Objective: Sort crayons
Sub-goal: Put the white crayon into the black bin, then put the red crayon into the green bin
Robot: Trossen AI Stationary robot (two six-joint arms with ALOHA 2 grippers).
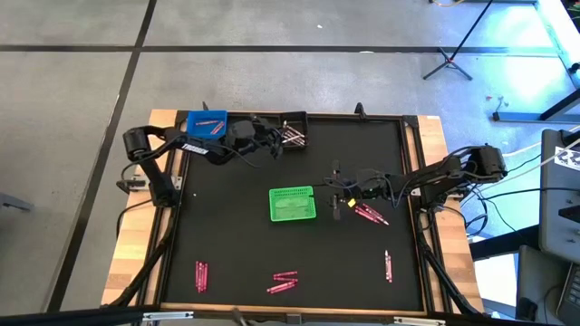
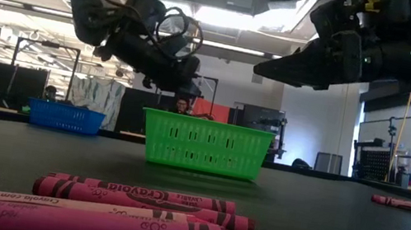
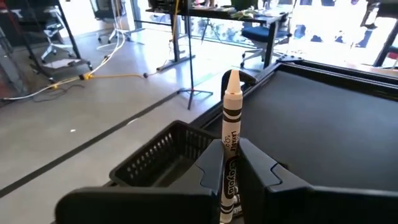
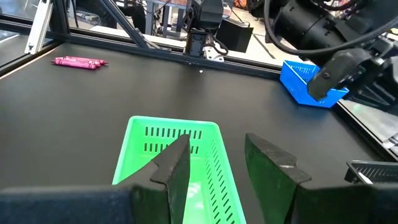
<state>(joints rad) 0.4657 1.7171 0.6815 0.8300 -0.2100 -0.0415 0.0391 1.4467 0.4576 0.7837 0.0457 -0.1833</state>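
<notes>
Left gripper [image 3: 231, 171] pinches a white crayon [image 3: 231, 118] upright, above the black bin [image 1: 294, 132] at the table's far edge. Right gripper [image 4: 214, 165], fingers parted and empty, hovers beside the green bin [image 1: 293, 204]. Pink crayons [image 1: 370, 214] lie scattered on the mat.

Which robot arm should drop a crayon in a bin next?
Probably the left: the left gripper already holds a white crayon beside the black bin. The right gripper hangs open and empty above the green bin.

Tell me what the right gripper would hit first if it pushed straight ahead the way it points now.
Probably the green bin: the open right gripper points over it, empty. Depth is unclear, so it may pass above the rim.
</notes>
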